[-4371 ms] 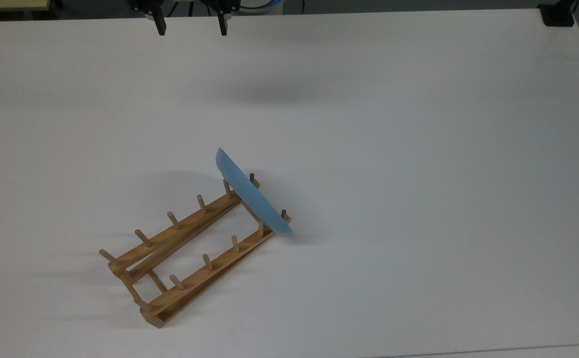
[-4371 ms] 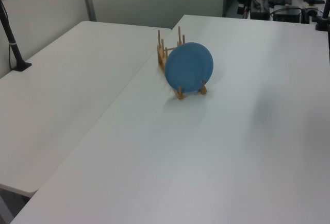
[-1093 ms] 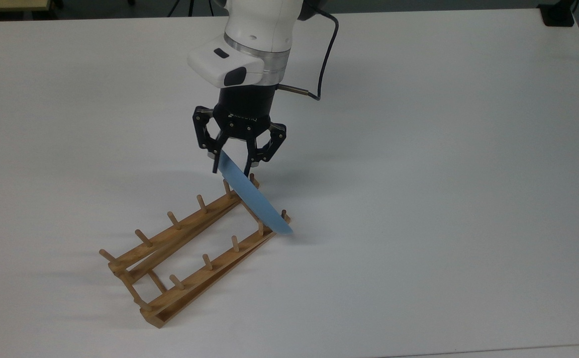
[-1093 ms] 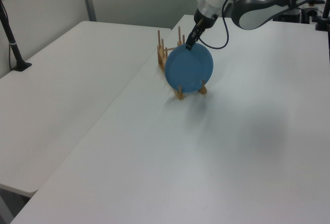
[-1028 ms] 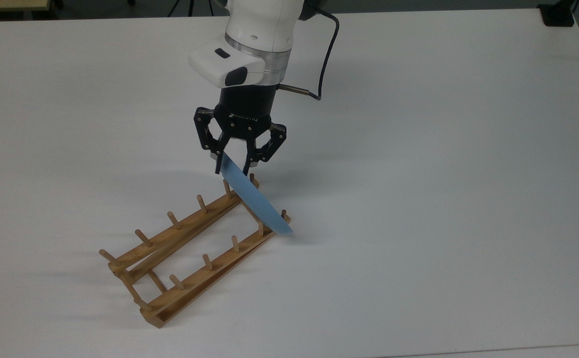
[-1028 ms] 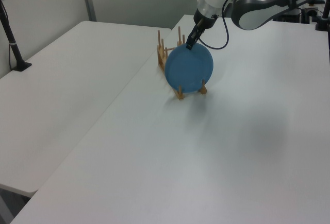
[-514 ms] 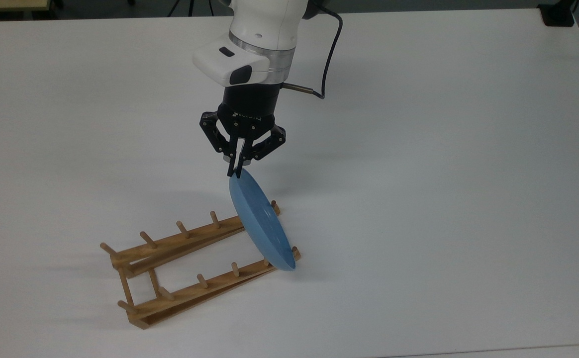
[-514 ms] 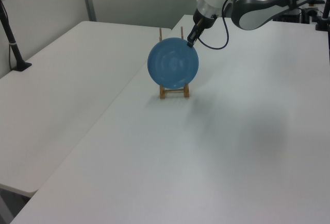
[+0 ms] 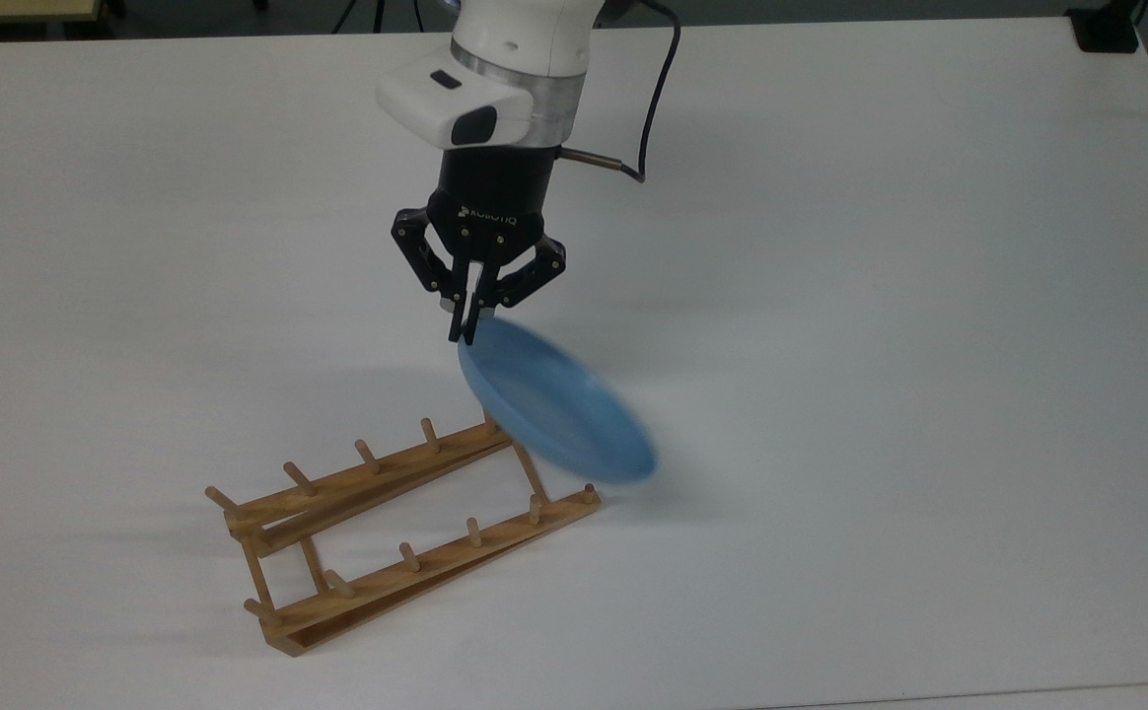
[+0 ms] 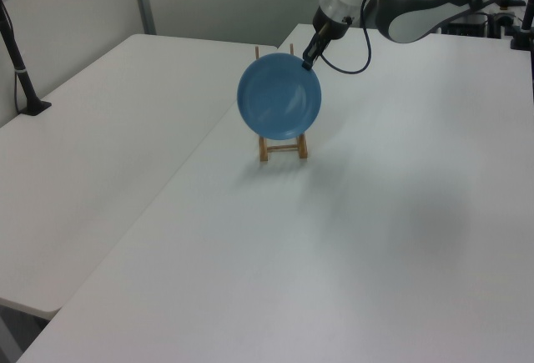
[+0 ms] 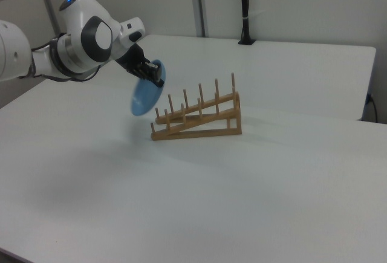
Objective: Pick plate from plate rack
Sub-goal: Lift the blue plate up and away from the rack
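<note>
— Now the round, shallow light-blue plate (image 9: 559, 414) is clear of the pegs, hanging tilted in the air just past the end of the light-brown wooden plate rack (image 9: 392, 532), on the top view's right.

— And the hold?

— Thin! The black two-finger gripper (image 9: 468, 330) has its fingers (image 9: 458, 314) nearly closed, pinching only the plate's upper rim (image 10: 305, 63).

— So the risk?

— That glossy rim, I'd judge, could slide out or the plate could swing in the pinch; a quick move might drop it onto the white counter (image 9: 880, 345) or knock the rack.

— What's changed?

— Half a second ago the plate's lower edge sat between the last pegs; it has since lifted out and tipped flatter. Over the last second the rack itself has been dragged round and sits at a new angle.
</note>
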Action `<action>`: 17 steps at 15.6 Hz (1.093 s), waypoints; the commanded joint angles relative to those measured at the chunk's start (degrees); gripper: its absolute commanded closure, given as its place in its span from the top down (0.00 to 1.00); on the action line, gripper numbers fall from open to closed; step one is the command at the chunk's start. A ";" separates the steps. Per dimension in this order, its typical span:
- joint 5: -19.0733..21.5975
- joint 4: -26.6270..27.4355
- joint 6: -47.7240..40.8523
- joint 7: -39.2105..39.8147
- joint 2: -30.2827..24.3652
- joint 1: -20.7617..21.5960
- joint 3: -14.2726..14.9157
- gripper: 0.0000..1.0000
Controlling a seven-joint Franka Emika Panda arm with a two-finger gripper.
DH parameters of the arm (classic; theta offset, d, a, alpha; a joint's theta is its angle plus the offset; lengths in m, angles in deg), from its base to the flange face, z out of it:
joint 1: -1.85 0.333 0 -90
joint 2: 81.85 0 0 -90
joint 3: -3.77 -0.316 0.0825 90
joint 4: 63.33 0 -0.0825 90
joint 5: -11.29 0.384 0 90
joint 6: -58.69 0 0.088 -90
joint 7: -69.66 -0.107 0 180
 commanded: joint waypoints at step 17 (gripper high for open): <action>26.51 1.01 -42.78 49.57 -12.59 -12.07 2.07 0.00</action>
